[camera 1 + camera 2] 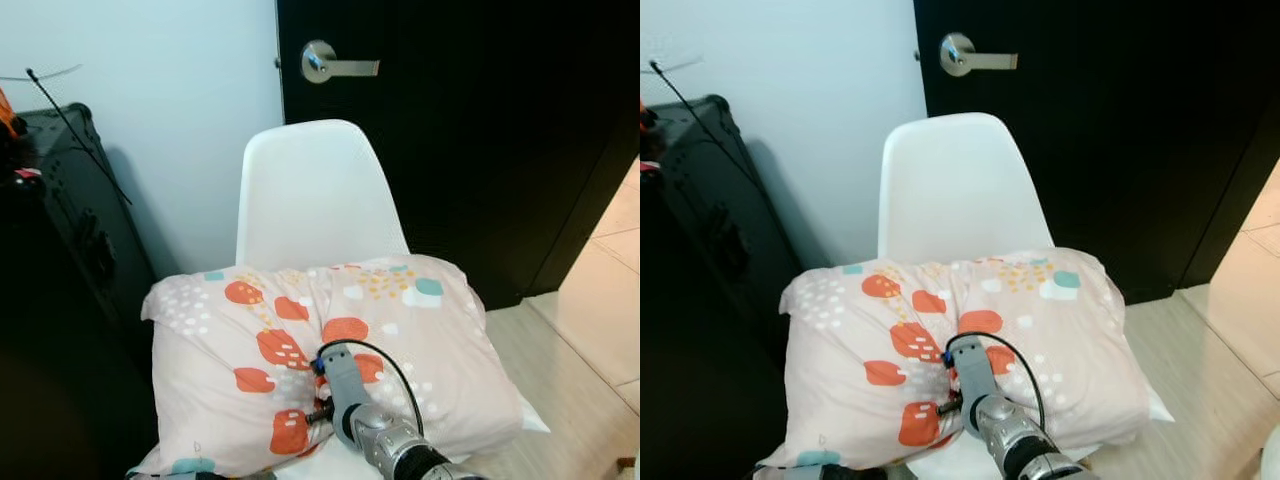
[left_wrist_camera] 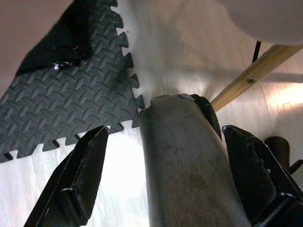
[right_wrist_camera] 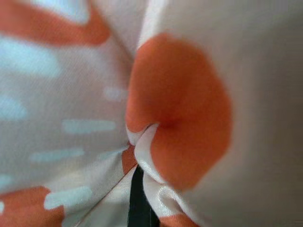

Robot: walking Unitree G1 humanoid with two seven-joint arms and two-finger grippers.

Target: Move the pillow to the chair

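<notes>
Pillow (image 1: 330, 360) on chair (image 1: 315, 195), right pincer (image 1: 322, 372) buried

Dark door (image 1: 480, 150), pale wall (image 1: 150, 70), black cabinet (image 1: 60, 300).

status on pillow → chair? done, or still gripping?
Mostly done: the patterned pillow lies across the seat of the white chair, overhanging both sides. In hand: the right gripper is pressed into the pillow's middle, with fabric bunched around a black fingertip in the right wrist view. The left gripper is open, low beside a wooden chair leg. Left: release the right gripper and pull back.
</notes>
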